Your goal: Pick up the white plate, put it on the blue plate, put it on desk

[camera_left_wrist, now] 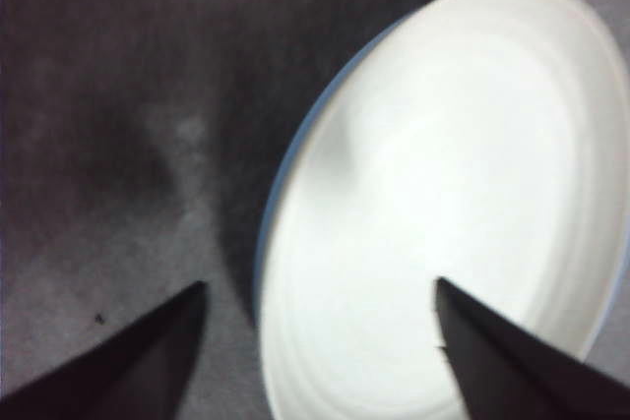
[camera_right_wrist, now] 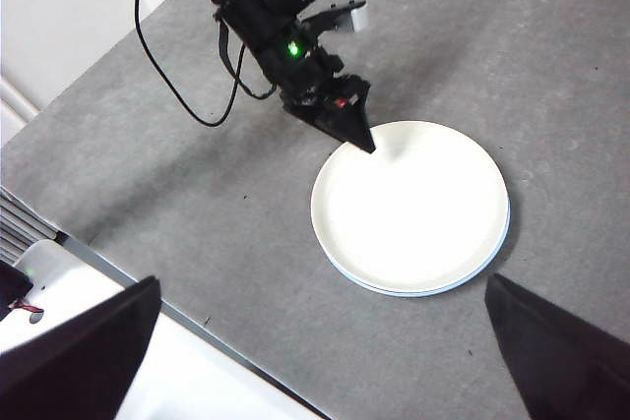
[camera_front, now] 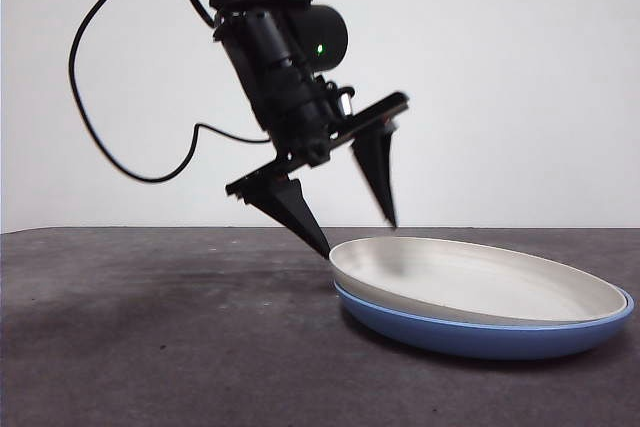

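Note:
The white plate (camera_front: pixel 480 277) lies nested inside the blue plate (camera_front: pixel 490 337) on the desk (camera_front: pixel 150 347), right of centre in the front view. My left gripper (camera_front: pixel 358 237) is open and straddles the white plate's left rim, one jaw outside the rim, the other over the plate's inside. In the left wrist view the white plate (camera_left_wrist: pixel 443 204) fills the space between the jaws of the left gripper (camera_left_wrist: pixel 320 292), with a thin blue plate edge (camera_left_wrist: pixel 281 174) showing beside it. My right gripper (camera_right_wrist: pixel 320 287) hangs open high above the stacked plates (camera_right_wrist: pixel 409 204).
A black cable (camera_front: pixel 95 97) loops from the left arm over the desk's left side. In the right wrist view the desk's edge (camera_right_wrist: pixel 148 272) runs beside a white surface (camera_right_wrist: pixel 197 381).

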`<state>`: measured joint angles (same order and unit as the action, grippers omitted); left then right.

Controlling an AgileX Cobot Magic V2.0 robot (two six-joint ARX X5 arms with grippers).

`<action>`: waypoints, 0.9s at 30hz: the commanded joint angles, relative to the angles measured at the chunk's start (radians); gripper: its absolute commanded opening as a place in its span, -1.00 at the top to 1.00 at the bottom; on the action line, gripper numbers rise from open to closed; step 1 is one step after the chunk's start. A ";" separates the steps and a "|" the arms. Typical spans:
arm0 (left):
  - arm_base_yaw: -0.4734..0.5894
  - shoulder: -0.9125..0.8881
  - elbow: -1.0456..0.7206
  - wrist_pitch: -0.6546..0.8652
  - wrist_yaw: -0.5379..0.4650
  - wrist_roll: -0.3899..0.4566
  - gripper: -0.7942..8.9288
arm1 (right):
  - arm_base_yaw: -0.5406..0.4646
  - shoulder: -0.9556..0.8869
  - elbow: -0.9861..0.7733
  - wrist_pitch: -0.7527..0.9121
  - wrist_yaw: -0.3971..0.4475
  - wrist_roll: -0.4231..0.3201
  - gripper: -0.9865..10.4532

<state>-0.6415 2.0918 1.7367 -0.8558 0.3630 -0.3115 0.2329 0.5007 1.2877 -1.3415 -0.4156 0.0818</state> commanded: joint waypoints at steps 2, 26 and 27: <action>-0.004 0.020 0.110 -0.049 0.005 0.027 -0.14 | 0.003 0.000 0.020 -0.066 -0.002 -0.011 -0.15; -0.080 -0.344 0.433 -0.595 -0.129 0.225 -0.50 | 0.003 0.000 0.019 -0.045 -0.002 -0.003 -0.15; -0.086 -0.370 0.433 -0.596 -0.131 0.225 -0.50 | 0.003 0.000 0.019 -0.045 -0.002 -0.002 -0.15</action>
<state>-0.7166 1.7222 2.1433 -1.4151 0.2379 -0.1009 0.2329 0.5007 1.2877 -1.3384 -0.4156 0.0822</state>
